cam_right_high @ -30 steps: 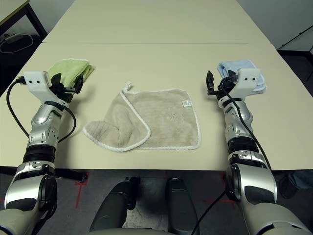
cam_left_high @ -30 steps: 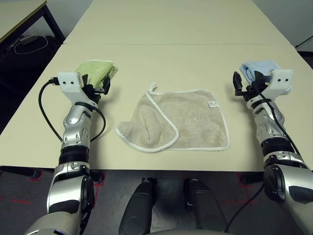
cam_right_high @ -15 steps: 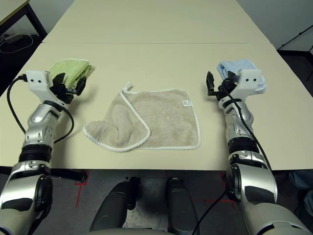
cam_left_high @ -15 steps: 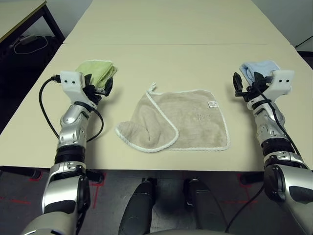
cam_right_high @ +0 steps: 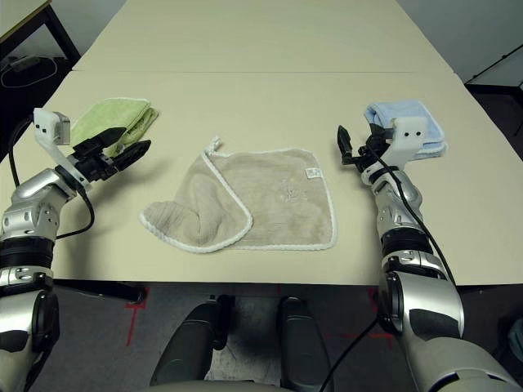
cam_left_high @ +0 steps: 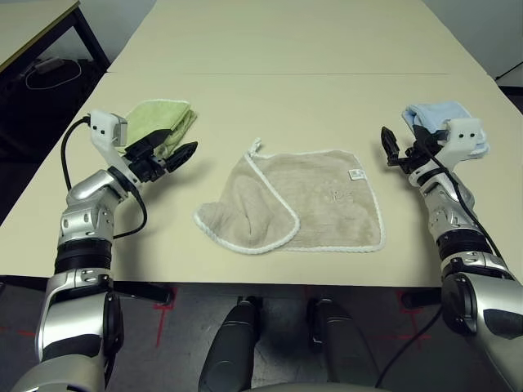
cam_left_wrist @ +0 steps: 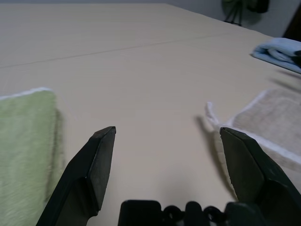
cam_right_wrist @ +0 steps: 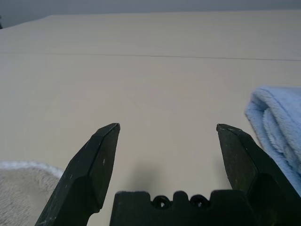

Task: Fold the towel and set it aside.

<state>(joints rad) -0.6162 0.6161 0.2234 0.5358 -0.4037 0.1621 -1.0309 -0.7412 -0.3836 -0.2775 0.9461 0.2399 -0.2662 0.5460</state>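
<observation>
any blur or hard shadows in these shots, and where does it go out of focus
Head views: even, soft light, no glare, faint shadows under the beige towel. Left wrist view: green towel smeared and soft close in, the distance soft too. Right wrist view: blue towel slightly soft, with faint shadows on the table.

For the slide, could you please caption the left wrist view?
Open left gripper between green towel and beige towel, above the table.

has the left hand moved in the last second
Yes. The left hand has swung round toward the towel; earlier it pointed at the green towel.
</observation>
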